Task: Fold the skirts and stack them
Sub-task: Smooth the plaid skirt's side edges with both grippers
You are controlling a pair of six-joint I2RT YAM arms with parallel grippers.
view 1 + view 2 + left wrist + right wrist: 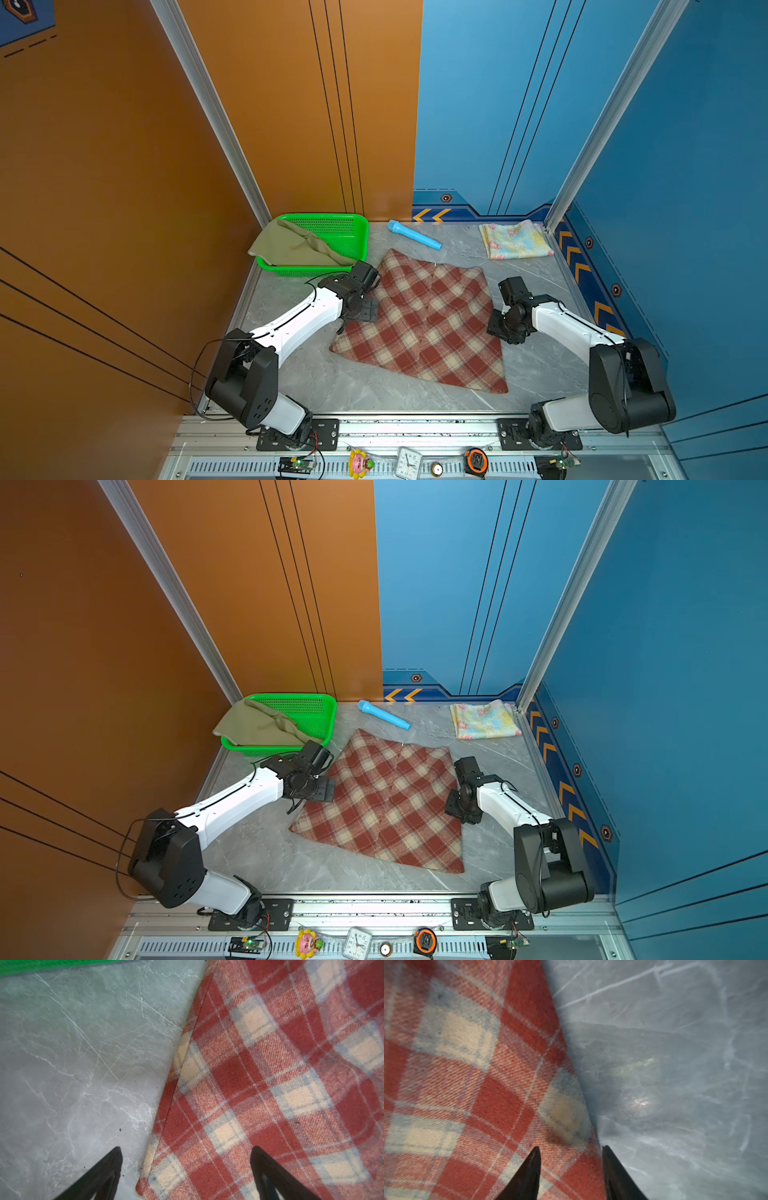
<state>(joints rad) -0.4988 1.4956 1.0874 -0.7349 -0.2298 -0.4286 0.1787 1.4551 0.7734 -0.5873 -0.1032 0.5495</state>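
Observation:
The red-and-cream plaid skirt [428,320] [386,800] lies spread flat mid-table. My left gripper [365,309] [187,1148] is open over its left edge, one fingertip above the marble, the other above the cloth [270,1084]. My right gripper [500,328] [571,1147] stands at the right edge, jaws narrowed but still apart, with the hem [467,1084] between them. The olive-green skirt [291,247] is draped over the basket's left rim. The pastel floral skirt [515,240] lies folded at the back right corner.
The green mesh basket [353,224] stands at the back left. A light-blue tube [413,235] lies just behind the plaid skirt. Walls close three sides. A clock [409,462] and a tape measure [477,460] sit on the front rail.

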